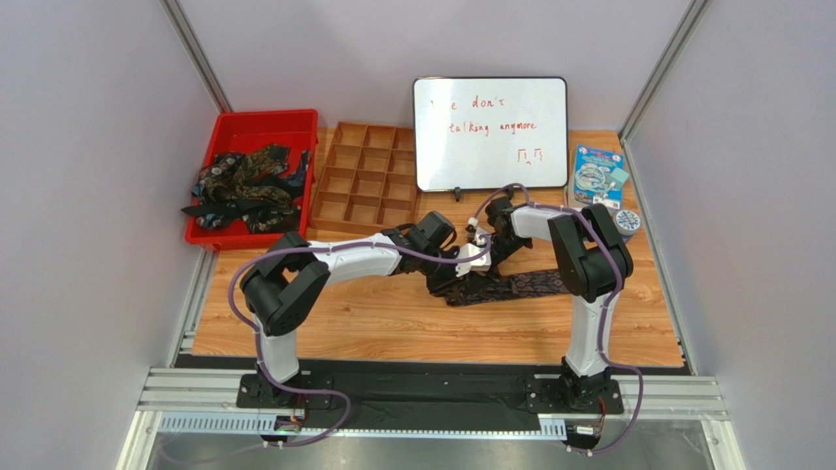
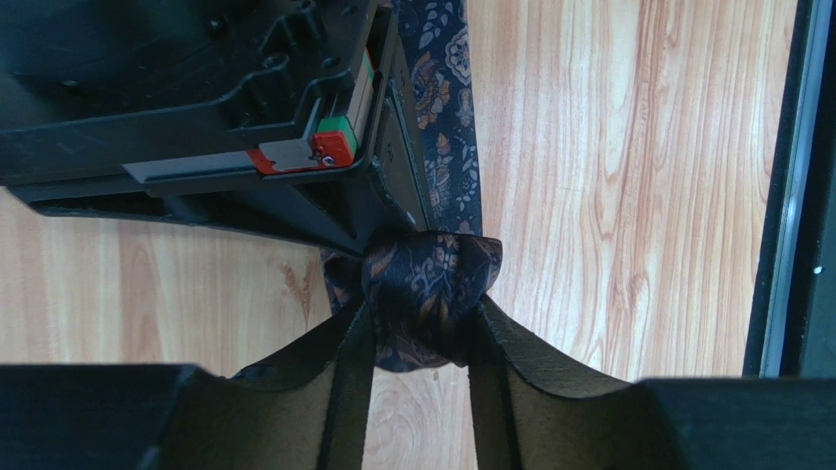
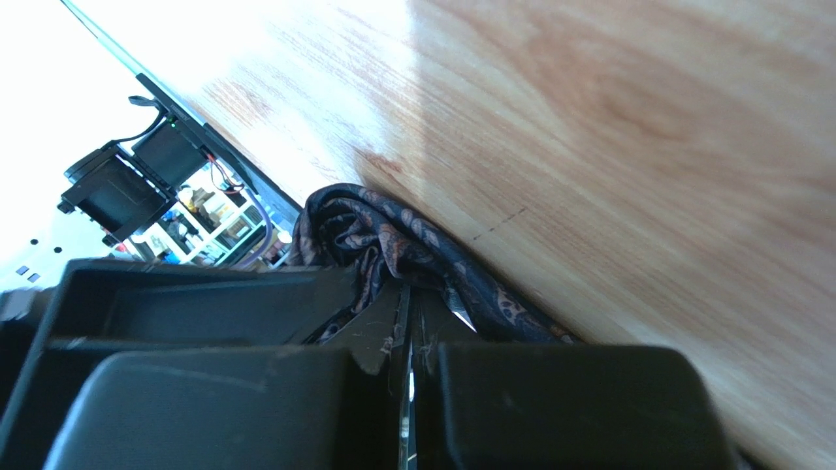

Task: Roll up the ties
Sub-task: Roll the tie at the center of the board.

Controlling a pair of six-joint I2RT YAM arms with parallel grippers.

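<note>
Tie roll (image 2: 428,294) in left pincer (image 2: 420,318), well off table (image 2: 608,196) edges.

From here the only writing I can read is on the white rectangular dry-erase board with a dark frame (image 1: 490,133), standing at the far edge of the wooden table (image 1: 392,323). It is handwritten in red marker. The top line starts in glare, so I only make out "e don" plus one more letter I cannot settle. The line under it reads "talking anymore". Lower right on the same board are two small red marks like squared hooks, which I cannot read as letters. The small blue printed packet (image 1: 598,176) just right of the board has print on it, but it is too small to read. Neither wrist view shows any legible text.
</note>
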